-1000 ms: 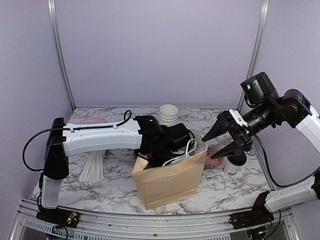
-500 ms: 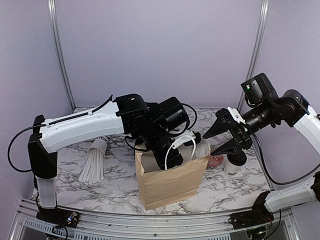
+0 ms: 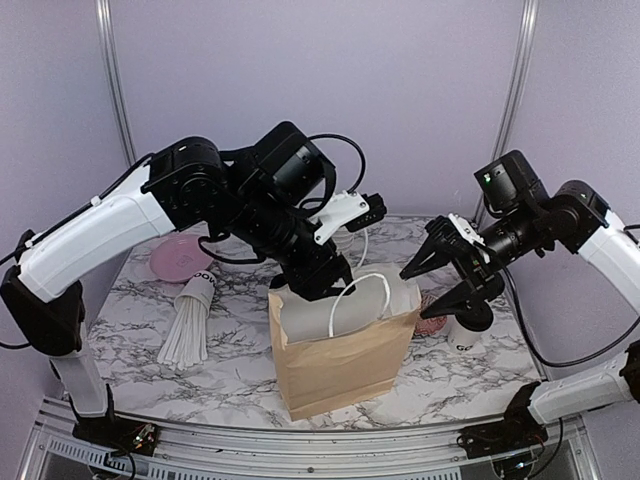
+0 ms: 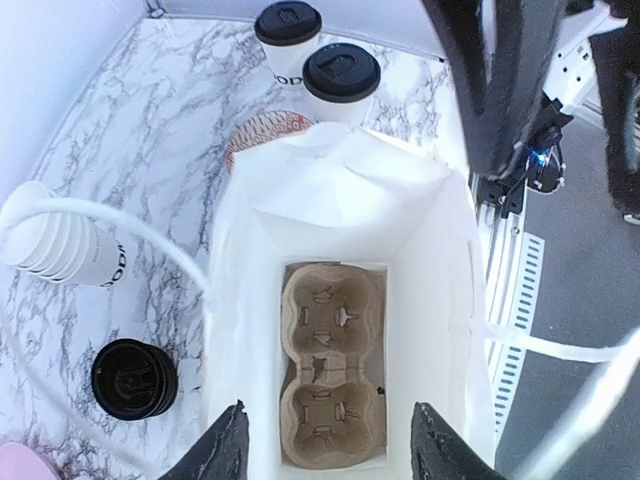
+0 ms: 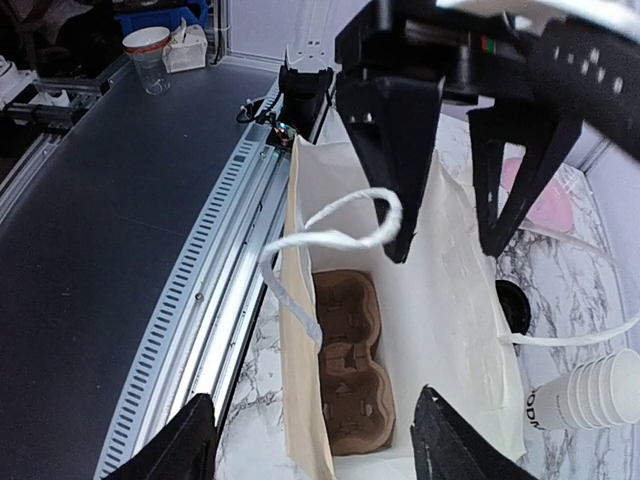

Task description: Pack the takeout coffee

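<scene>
Two takeout coffees [image 4: 341, 72] [image 4: 288, 25], white cups with black lids, stand on the marble beyond the brown bag [image 3: 345, 350]. In the top view one coffee [image 3: 465, 335] shows just below my right gripper [image 3: 414, 293], which is open and empty beside the bag's right rim. My left gripper [image 3: 325, 283] hangs open and empty over the bag's mouth. Both wrist views look down into the bag [image 4: 330, 210] [image 5: 440, 290], where a brown cardboard cup carrier [image 4: 330, 370] [image 5: 350, 360] lies flat on the bottom. Nothing is between the left gripper [image 4: 330, 445] or right gripper [image 5: 320, 440] fingertips.
A stack of lidless white cups [image 4: 60, 250] and loose black lids [image 4: 133, 378] lie behind the bag. A cup of wrapped straws [image 3: 190, 320] lies tipped at left, with a pink plate [image 3: 175, 258] behind it. A red-patterned disc [image 3: 432, 318] sits by the bag. White rope handles [image 3: 360, 295] stand up.
My left arm has lifted up out of the bag and now hangs above its mouth. The right gripper's jaws have spread a little wider.
</scene>
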`<state>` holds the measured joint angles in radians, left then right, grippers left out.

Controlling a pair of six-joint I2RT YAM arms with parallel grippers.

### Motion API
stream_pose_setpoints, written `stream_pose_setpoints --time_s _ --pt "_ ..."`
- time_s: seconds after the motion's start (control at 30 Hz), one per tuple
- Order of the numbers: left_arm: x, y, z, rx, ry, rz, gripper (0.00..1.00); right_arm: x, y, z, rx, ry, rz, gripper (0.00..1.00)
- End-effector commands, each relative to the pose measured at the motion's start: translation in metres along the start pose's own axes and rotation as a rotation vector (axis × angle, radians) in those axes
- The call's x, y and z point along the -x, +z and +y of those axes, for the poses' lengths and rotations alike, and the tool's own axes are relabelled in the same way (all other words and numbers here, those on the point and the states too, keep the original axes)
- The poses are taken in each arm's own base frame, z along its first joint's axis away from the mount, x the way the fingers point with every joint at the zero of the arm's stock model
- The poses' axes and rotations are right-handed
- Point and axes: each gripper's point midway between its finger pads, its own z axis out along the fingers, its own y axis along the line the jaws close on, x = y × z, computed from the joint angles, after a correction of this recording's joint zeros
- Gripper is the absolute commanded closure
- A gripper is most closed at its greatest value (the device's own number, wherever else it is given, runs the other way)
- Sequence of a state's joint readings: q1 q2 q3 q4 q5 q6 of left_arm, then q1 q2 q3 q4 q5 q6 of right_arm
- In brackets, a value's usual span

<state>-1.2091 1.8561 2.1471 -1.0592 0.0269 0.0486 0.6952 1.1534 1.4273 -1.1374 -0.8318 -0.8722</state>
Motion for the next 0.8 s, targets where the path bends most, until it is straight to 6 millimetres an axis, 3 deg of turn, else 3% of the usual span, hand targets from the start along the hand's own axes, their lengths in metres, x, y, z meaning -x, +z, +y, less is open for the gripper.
stream_pose_setpoints --time_s 0.0,0.13,0.23,0.43,0.6,0.67,0.77 --pt "0.016 -0.045 0.016 0.1 -0.041 -0.115 0.44 0.001 0.012 0.0 0.075 0.048 -0.044 0.32" --pt "0.018 -0.064 0.031 0.175 -0.098 -0.169 0.43 0.011 0.022 0.001 0.103 0.038 -0.056 0.3" --pt "0.017 -0.066 0.052 0.245 -0.167 -0.196 0.38 0.015 0.031 0.001 0.106 0.016 -0.041 0.3" --pt "0.01 -0.036 0.076 0.223 -0.26 -0.176 0.33 0.021 0.041 -0.009 0.088 0.033 -0.034 0.31" --pt "0.02 -0.015 0.099 0.17 -0.326 -0.208 0.34 0.027 0.048 -0.005 0.125 0.018 -0.04 0.35" --pt "0.029 -0.009 0.096 0.089 -0.327 -0.234 0.37 0.031 0.049 -0.004 0.132 0.008 -0.047 0.39" --pt "0.042 -0.001 0.095 0.016 -0.318 -0.261 0.49 0.036 0.045 -0.002 0.14 -0.008 -0.048 0.45"
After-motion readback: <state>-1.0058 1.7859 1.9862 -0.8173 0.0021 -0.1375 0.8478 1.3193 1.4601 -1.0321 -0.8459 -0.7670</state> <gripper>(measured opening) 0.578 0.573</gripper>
